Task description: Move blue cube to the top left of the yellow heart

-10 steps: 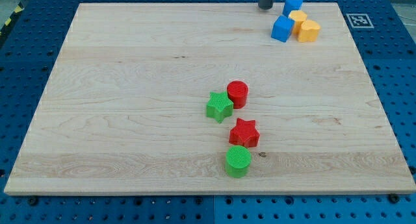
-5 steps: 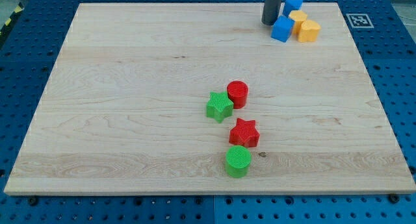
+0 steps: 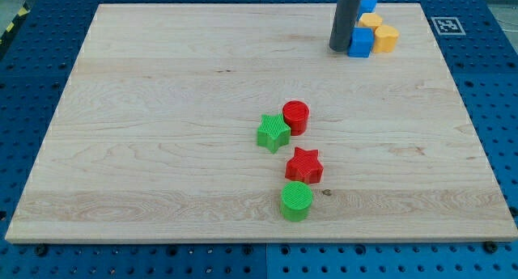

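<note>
The blue cube [image 3: 362,43] sits near the view's top right, touching a yellow block [image 3: 385,38] on its right. Another yellow block [image 3: 371,22] lies just above them, and a second blue block [image 3: 369,4] shows at the board's top edge. I cannot tell which yellow block is the heart. My tip [image 3: 339,48] rests on the board against the blue cube's left side, and the rod hides part of that cube.
A red cylinder [image 3: 296,116] and a green star [image 3: 273,133] touch near the board's middle. Below them lie a red star [image 3: 304,165] and a green cylinder [image 3: 297,200]. A fiducial marker [image 3: 446,25] sits at the board's top right corner.
My tip has moved down the view from the board's top edge to the blue cube's left side. The blue cube has shifted right, closer against the yellow blocks.
</note>
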{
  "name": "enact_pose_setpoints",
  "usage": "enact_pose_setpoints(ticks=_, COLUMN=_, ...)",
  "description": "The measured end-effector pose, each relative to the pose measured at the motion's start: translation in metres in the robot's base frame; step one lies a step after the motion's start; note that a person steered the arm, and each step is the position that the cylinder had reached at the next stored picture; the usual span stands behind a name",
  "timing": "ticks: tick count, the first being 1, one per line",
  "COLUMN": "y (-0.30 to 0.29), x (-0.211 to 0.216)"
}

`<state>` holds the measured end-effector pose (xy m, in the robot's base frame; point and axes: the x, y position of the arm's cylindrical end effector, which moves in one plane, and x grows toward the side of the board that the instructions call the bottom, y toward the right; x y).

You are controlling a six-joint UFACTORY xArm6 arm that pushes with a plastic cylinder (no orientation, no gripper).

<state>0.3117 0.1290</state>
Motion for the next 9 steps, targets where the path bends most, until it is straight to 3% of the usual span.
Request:
enact_pose_setpoints(ticks=2, y=0.0, x=0.024)
enact_pose_setpoints(ticks=9, y=0.011, x=0.027)
